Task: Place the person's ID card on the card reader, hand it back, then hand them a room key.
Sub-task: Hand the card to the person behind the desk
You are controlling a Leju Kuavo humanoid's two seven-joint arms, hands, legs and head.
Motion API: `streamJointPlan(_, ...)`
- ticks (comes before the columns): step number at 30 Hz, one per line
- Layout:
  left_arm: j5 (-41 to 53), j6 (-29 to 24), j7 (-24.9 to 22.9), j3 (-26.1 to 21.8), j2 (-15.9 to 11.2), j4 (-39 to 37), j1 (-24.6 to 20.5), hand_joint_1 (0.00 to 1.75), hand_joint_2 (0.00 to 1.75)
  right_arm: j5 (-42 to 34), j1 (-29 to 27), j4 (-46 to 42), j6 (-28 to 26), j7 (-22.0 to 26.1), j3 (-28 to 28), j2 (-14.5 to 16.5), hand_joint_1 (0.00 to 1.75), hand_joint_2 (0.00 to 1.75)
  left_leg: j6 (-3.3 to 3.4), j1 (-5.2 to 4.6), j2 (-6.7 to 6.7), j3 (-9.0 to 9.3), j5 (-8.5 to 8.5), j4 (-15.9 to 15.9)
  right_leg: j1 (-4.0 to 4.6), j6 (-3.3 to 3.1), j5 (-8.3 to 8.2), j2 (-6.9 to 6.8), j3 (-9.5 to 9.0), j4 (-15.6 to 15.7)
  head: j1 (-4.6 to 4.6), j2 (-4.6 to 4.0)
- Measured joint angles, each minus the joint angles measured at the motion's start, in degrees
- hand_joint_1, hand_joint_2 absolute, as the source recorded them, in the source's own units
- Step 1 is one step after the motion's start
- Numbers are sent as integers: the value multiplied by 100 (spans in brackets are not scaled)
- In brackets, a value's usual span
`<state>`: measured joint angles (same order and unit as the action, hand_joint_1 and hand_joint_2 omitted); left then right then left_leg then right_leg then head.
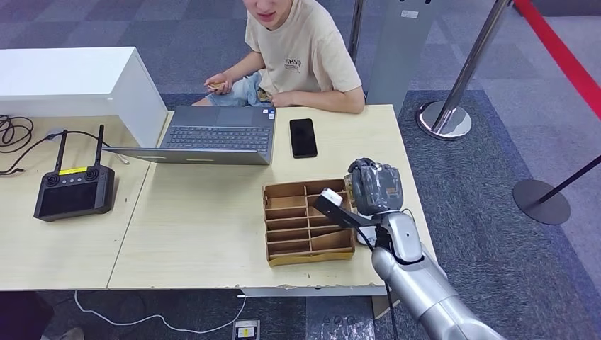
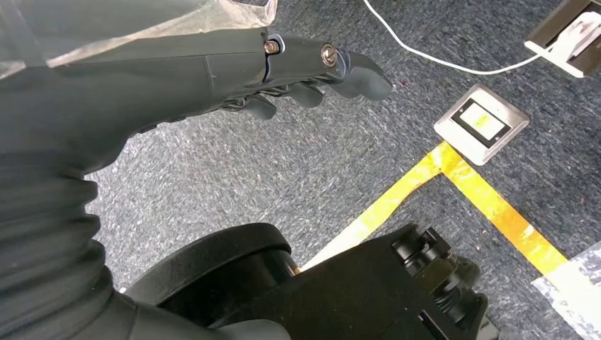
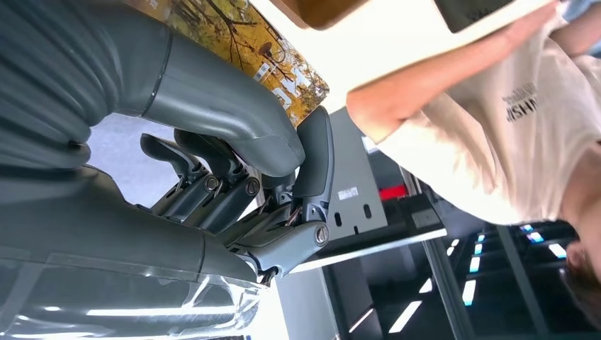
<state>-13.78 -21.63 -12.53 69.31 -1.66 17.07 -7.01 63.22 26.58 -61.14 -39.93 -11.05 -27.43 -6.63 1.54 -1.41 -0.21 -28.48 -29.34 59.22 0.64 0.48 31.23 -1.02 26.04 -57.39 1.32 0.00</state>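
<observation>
My right hand (image 1: 374,185) hovers over the right edge of a cardboard divider box (image 1: 309,222) on the table. In the right wrist view the thumb (image 3: 212,106) and fingers (image 3: 315,152) pinch a room key card (image 3: 280,67) printed with yellow autumn trees. A black flat card reader (image 1: 303,137) lies beyond the box, near the seated person (image 1: 305,57), who holds a small tan card (image 1: 216,86) in one hand. My left hand (image 2: 298,71) hangs over the carpet with its fingers loosely apart and nothing in them.
An open laptop (image 1: 212,134) sits in front of the person. A black remote controller (image 1: 74,190) and cables lie at the table's left, with a white box (image 1: 78,81) behind them. Stanchion bases (image 1: 444,119) stand on the carpet to the right.
</observation>
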Motion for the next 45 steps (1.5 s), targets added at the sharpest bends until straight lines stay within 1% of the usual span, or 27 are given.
streamJointPlan(6, 81, -26, -32, 37, 3, 8, 1, 0, 175, -69, -97, -399, -1, 233, 219, 59, 175, 175, 0, 0, 0, 0, 0, 1, 0, -1, -1, 0, -1, 0, 1, 0)
streamJointPlan(10, 131, -1, -56, 43, 5, 21, 2, 0, 175, -162, -105, -818, 1, 88, 273, 38, 175, 175, 0, 0, 0, 1, 0, 1, -1, -1, -1, 0, -1, 0, -1, 0)
streamJointPlan(14, 96, 286, -91, 43, 30, 24, 4, 0, 175, -543, -94, -1200, 7, -10, 215, -10, 175, 175, 0, -1, 0, 1, 0, 1, -1, -1, -1, 0, -3, 0, 1, 0)
streamJointPlan(19, 90, 374, 6, 43, 57, 24, 1, 0, 175, -1591, 157, -1471, 83, 164, -12, -23, 175, 175, -1, -1, 1, 1, 2, 1, 0, -2, -2, 0, -3, 0, 0, 0)
streamJointPlan(22, 98, 392, 72, 43, 61, 24, 1, 0, 175, -2668, 446, -1489, 332, 461, -102, -17, 175, 175, -1, 0, -1, 1, 4, 1, 0, -2, -2, 0, -3, -2, 0, 0)
streamJointPlan(23, 103, 400, 98, 43, 63, 24, 1, 0, 175, -3103, 551, -1478, 512, 594, -120, -16, 175, 175, -1, 0, 0, 1, 5, 1, 0, -3, -2, 0, -3, -2, 0, 0)
streamJointPlan(25, 111, 363, 121, 43, 90, 24, 0, 0, 175, -3909, 792, -1424, 1075, 855, -179, -21, 175, 175, -1, -1, 3, 1, 5, 1, -1, -3, -3, 1, -3, -4, -1, 0)
streamJointPlan(27, 97, 216, 26, 38, 192, 24, -32, 0, 175, -4324, 1083, -1318, 1640, 984, -293, -2, 175, 175, -1, -3, 0, -2, 7, 2, -2, -2, -3, 0, 1, -5, 0, 0)
streamJointPlan(29, 72, 87, -121, 22, 360, 24, -155, 0, 175, -4266, 1446, -1164, 1925, 937, -474, 77, 175, 175, -3, -3, -4, -9, 11, 3, -2, -2, -7, -2, 8, -8, 1, 0)
streamJointPlan(32, 65, 84, -246, -11, 548, 24, -412, 0, 175, -3884, 1988, -881, 2108, 655, -785, 237, 175, 175, -5, -3, -3, -12, 13, 3, -1, -2, -10, -2, 8, -10, 1, 0)
streamJointPlan(37, 72, 157, -262, -109, 617, 21, -515, 0, 175, -2987, 2630, -319, 2349, 231, -1305, 390, 175, 175, -6, -3, -4, -12, 14, 3, -1, -2, -10, -2, 11, -11, 1, 0)
streamJointPlan(39, 60, 155, -227, -152, 629, 19, -513, 0, 175, -2515, 2816, -119, 2418, 97, -1516, 447, 175, 175, -6, -3, -4, -14, 14, 3, -1, -2, -10, -2, 13, -12, 1, 0)
streamJointPlan(41, 35, 147, -190, -204, 632, 14, -512, 0, 175, -1850, 2997, 88, 2507, -46, -1774, 505, 175, 175, -6, -3, -2, -15, 14, 3, 0, -2, -10, -1, 14, -13, 0, 0)
streamJointPlan(45, -5, 126, -143, -314, 636, 4, -509, 0, 175, -662, 3308, 469, 2852, -175, -2330, 627, 175, 175, -6, -2, -4, -15, 14, 2, 1, -2, -9, -2, 16, -13, -1, 0)
